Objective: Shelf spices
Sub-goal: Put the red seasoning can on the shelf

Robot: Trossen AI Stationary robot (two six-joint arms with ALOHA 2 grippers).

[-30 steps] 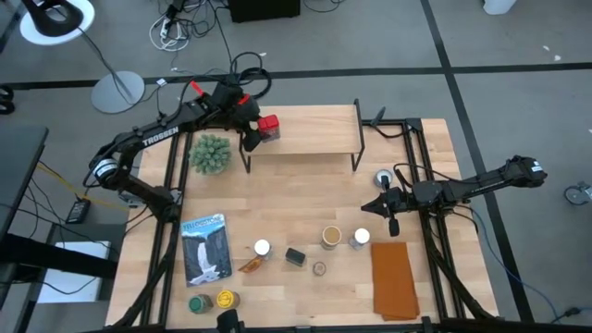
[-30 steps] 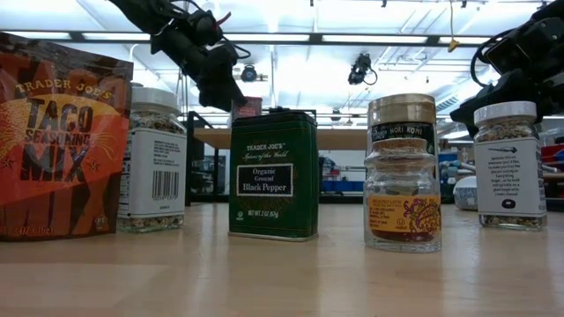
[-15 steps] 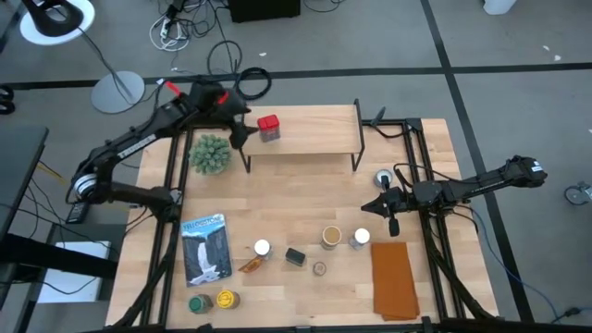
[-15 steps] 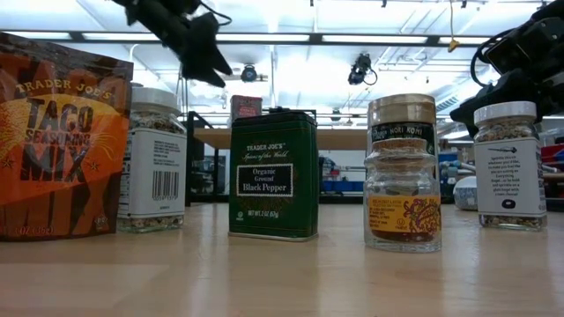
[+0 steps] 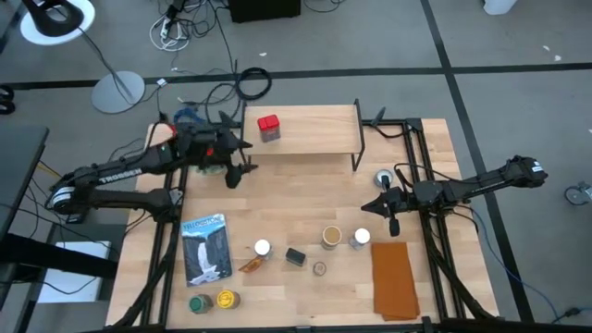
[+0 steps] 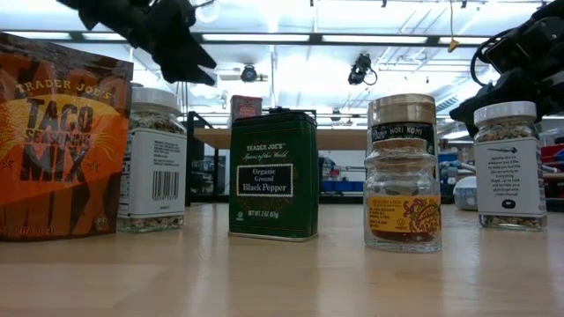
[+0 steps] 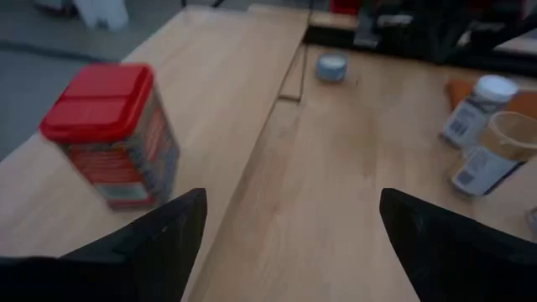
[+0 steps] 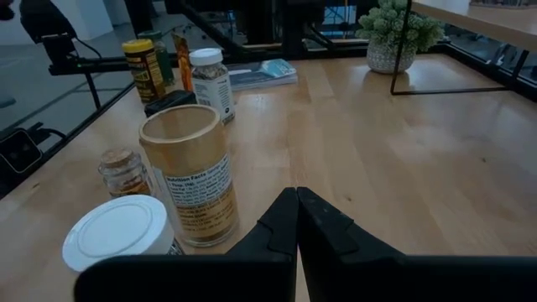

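Observation:
A red-lidded spice jar [image 5: 268,128] [image 7: 109,138] stands upright on the left end of the shelf [image 5: 305,134], a light wooden top on thin black legs. My left gripper [image 5: 237,166] [image 7: 289,243] is open in the air just off the shelf's left near corner, and the jar lies ahead of it, untouched. Several other spices stand near the table's near edge: a white-lidded jar [image 5: 262,247], a dark tin [image 5: 295,257], a brown-lidded jar [image 5: 331,237] [image 8: 189,172] and another white-lidded jar [image 5: 361,238]. My right gripper [image 5: 384,208] [image 8: 298,218] is shut and waits right of them.
The fuzzy plant ball [image 5: 211,153] sits partly under my left arm. A round silvery tin [image 5: 382,178] lies by the shelf's right legs. A booklet [image 5: 205,248], a green-lidded jar [image 5: 199,302], a yellow-lidded jar [image 5: 225,299] and an orange cloth [image 5: 395,277] occupy the near side.
My left gripper has come off the red-lidded jar, drawn back toward the table's left, then swung toward the near edge, past the shelf's left near corner. The jar stays standing on the shelf's left end. My right arm has kept still.

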